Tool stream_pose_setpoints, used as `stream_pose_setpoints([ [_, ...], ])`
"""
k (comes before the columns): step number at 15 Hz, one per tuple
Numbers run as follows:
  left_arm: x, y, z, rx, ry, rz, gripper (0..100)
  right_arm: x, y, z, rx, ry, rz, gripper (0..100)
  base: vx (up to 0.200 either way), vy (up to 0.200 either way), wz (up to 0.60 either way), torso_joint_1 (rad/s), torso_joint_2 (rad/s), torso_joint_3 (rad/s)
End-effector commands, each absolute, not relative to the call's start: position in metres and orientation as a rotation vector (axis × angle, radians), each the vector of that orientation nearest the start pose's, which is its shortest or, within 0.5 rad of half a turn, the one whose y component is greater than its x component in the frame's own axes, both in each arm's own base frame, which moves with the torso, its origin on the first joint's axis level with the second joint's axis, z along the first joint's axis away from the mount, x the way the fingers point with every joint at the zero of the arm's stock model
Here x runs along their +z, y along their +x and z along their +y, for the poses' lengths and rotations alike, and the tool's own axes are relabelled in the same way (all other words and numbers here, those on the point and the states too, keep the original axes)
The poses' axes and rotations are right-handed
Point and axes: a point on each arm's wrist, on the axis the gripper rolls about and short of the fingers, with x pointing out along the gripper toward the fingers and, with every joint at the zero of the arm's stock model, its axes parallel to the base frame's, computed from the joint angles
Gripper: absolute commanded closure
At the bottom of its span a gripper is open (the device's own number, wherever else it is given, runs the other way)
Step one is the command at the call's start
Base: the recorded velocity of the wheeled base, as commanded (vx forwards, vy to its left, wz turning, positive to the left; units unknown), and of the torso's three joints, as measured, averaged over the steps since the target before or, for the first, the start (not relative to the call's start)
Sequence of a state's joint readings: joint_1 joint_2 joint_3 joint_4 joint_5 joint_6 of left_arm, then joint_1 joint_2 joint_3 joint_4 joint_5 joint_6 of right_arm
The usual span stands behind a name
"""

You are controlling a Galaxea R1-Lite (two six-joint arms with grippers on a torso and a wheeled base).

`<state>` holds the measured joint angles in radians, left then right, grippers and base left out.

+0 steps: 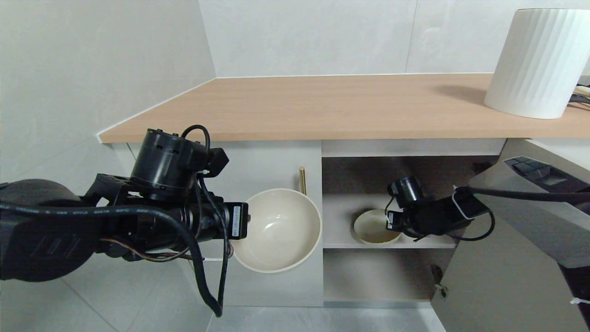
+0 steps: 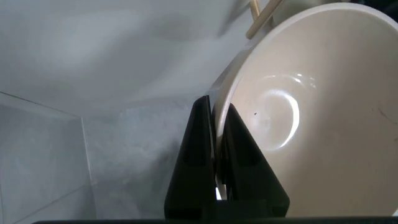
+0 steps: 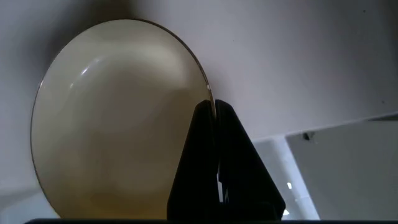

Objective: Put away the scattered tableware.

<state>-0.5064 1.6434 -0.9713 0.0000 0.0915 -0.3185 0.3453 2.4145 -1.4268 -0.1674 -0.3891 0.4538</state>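
My left gripper [image 1: 242, 221] is shut on the rim of a large cream bowl [image 1: 279, 229], held in the air in front of the closed left cabinet door. In the left wrist view its fingers [image 2: 214, 134] pinch the cream bowl [image 2: 311, 118] by its edge. Inside the open right cabinet, a smaller cream bowl [image 1: 372, 227] rests on the middle shelf [image 1: 341, 230]. My right gripper [image 1: 392, 221] is shut on that bowl's rim; the right wrist view shows its fingers [image 3: 214, 124] clamped on the smaller bowl [image 3: 118, 118].
A wooden countertop [image 1: 332, 106] runs above the cabinets, with a white ribbed cylinder [image 1: 537, 60] at its right end. The cabinet's open door [image 1: 516, 249] stands at the right. A brass handle [image 1: 303, 180] sits on the closed left door. A lower shelf compartment [image 1: 378, 274] lies beneath.
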Motion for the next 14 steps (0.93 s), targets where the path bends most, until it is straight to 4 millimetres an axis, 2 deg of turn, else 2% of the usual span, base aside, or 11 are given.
stream_pose_setpoints([
  [1, 0.181, 0.254, -0.138, -0.287, -0.098, 0.718, 100, -0.002, 0.44, 0.138, -0.243, 0.132, 0.759, 100, 0.0, 0.0, 0.0, 0.0, 0.0, 0.0],
  [6, 0.178, 0.254, -0.14, -0.29, -0.095, 0.724, 100, -0.003, 0.453, 0.128, -0.259, 0.169, 0.697, 100, 0.0, 0.0, 0.0, 0.0, 0.0, 0.0],
  [11, 0.179, 0.255, -0.14, -0.289, -0.096, 0.722, 100, 0.001, 0.456, 0.128, -0.258, 0.178, 0.679, 100, 0.0, 0.0, 0.0, 0.0, 0.0, 0.0],
  [12, 0.179, 0.254, -0.14, -0.29, -0.095, 0.723, 100, 0.001, 0.456, 0.128, -0.261, 0.178, 0.676, 0, 0.0, 0.0, 0.0, 0.0, 0.0, 0.0],
  [14, 0.18, 0.255, -0.14, -0.289, -0.097, 0.72, 100, 0.002, 0.457, 0.128, -0.268, 0.18, 0.666, 0, 0.0, 0.0, 0.0, 0.0, 0.0, 0.0],
])
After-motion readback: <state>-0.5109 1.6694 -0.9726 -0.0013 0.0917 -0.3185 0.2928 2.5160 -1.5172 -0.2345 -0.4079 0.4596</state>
